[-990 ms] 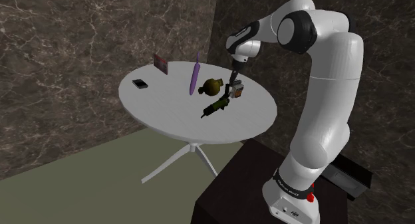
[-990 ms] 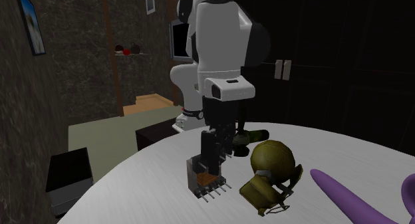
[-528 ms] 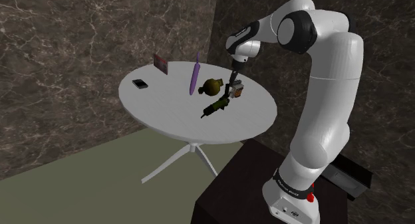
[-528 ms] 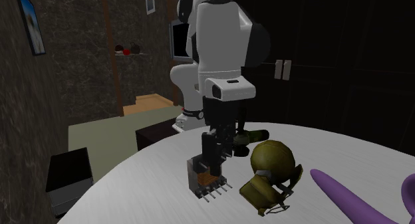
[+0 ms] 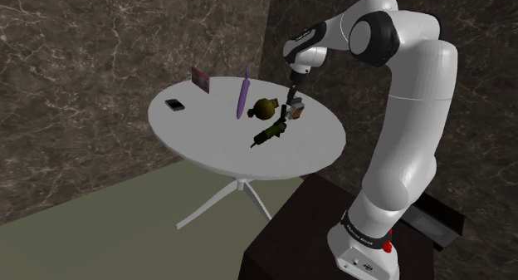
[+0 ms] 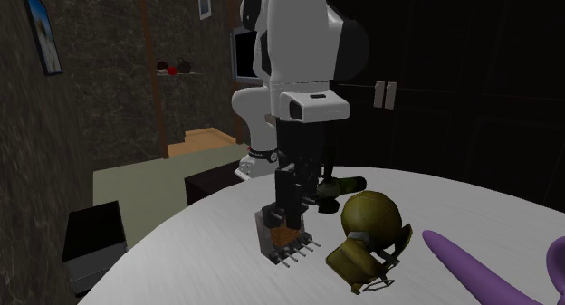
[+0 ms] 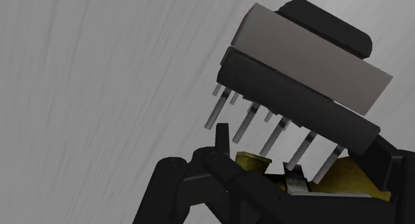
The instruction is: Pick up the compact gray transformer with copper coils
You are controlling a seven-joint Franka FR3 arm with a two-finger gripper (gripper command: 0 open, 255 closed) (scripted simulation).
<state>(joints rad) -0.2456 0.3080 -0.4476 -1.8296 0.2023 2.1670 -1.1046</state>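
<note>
Fingers first: my pincer is closed on the transformer, clasping its upper part from both sides, with a strip of copper-coloured winding showing just under the fingertips. The transformer hangs from me tilted, its row of thin metal pins slanting down toward the round white table. In the second exterior view the pins look just clear of the tabletop, though I cannot tell the gap for certain. In the wrist view its pale grey block and dark base sit askew, pins pointing free against the table's grey surface.

My arm rises upright from the stand at the shoulder view's lower right and folds over at the top. The forearm slopes down to that view's left, and the wrist bends so the hand points straight down over the side of the table nearest the stand.

Just beside the transformer, toward the second exterior view's right, lies an olive object with dark straps — near, not touching. A purple object lies further right. A dark green tool rests on the table behind my hand.
</note>
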